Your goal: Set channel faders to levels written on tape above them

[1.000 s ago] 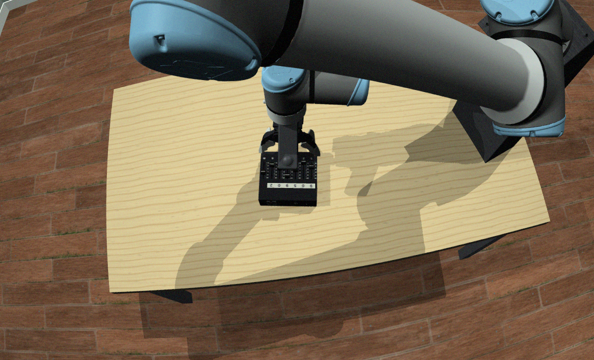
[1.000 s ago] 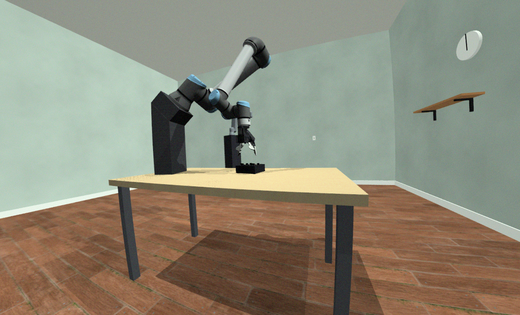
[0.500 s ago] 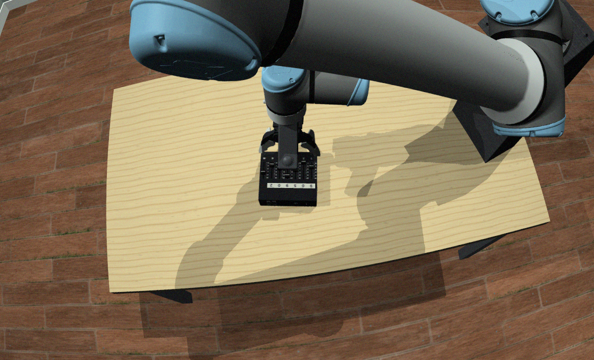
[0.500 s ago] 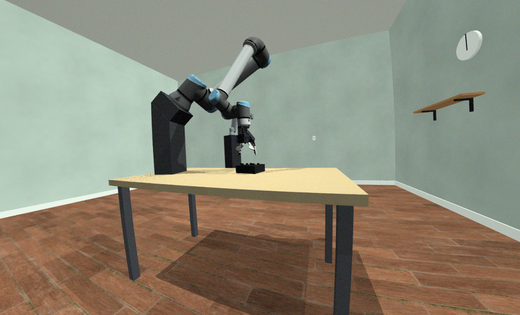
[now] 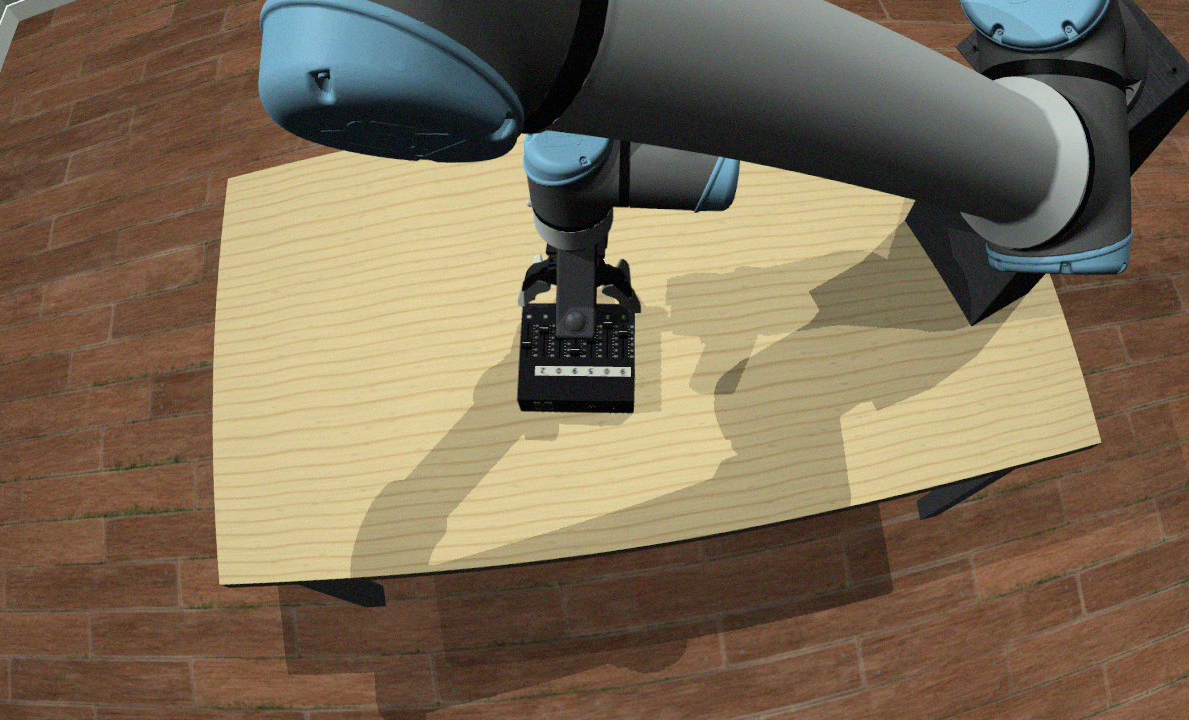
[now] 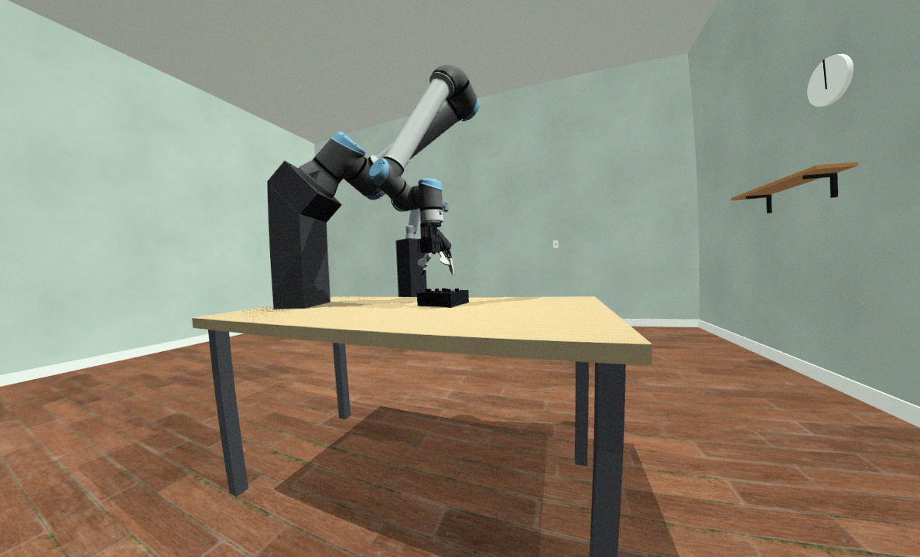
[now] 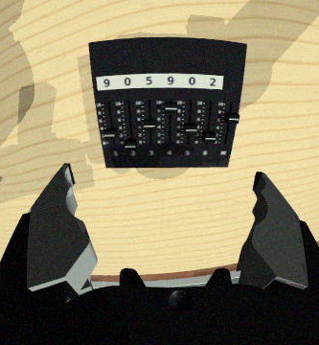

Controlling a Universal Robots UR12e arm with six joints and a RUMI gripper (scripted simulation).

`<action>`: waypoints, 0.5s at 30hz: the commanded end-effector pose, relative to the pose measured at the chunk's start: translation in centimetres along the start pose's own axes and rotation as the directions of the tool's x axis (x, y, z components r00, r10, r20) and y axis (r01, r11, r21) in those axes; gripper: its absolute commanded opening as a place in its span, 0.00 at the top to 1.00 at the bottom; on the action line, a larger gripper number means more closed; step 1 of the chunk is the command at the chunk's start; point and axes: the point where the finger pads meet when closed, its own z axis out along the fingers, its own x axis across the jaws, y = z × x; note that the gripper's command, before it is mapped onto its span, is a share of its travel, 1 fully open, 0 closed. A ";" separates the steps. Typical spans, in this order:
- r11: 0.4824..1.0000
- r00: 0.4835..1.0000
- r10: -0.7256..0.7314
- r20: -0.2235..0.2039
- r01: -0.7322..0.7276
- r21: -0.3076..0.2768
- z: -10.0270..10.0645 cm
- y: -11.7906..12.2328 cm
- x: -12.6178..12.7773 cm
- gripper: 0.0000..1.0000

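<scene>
The black lighting desk lies on the table. Its white tape reads 9, 0, 5, 9, 0, 2. In the wrist view, fader 1 stands low, near 2 to 3. Fader 2 is at the bottom, fader 3 near 5, fader 4 near 9. Fader 5 stands near 4, fader 6 near 2. The master fader stands above the middle. My gripper is open and empty, above the desk's fader-side edge.
The wooden table carries the arm's dark pedestal. Another dark column stands behind the gripper in the exterior view. A wall shelf and a clock are far off at the right.
</scene>
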 end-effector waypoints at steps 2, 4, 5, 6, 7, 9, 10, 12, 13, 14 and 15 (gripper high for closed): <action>1.000 1.000 0.020 -0.001 -0.020 0.000 -0.1 -0.1 0.1 0.00; 0.999 0.999 0.034 -0.001 -0.034 0.000 -0.1 -0.1 0.1 0.00; 0.999 0.999 0.042 -0.001 -0.042 0.000 -0.1 -0.1 0.1 0.00; 0.999 0.999 0.051 -0.001 -0.051 0.000 -0.2 -0.1 0.1 0.00; 0.998 0.998 0.061 -0.001 -0.061 0.000 -0.2 -0.2 0.1 0.00; 0.996 0.996 0.085 -0.001 -0.085 0.000 -0.2 -0.2 0.2 0.00; 0.995 0.995 0.098 -0.001 -0.098 0.000 -0.3 -0.2 0.2 0.00; 0.995 0.995 0.098 -0.001 -0.098 0.000 -0.3 -0.2 0.2 0.00; 0.994 0.994 0.112 -0.001 -0.112 0.000 -0.3 -0.3 0.2 0.00; 0.992 0.992 0.127 -0.001 -0.127 -0.001 -0.3 -0.3 0.3 0.00; 0.990 0.990 0.143 -0.001 -0.143 -0.001 -0.4 -0.3 0.3 0.00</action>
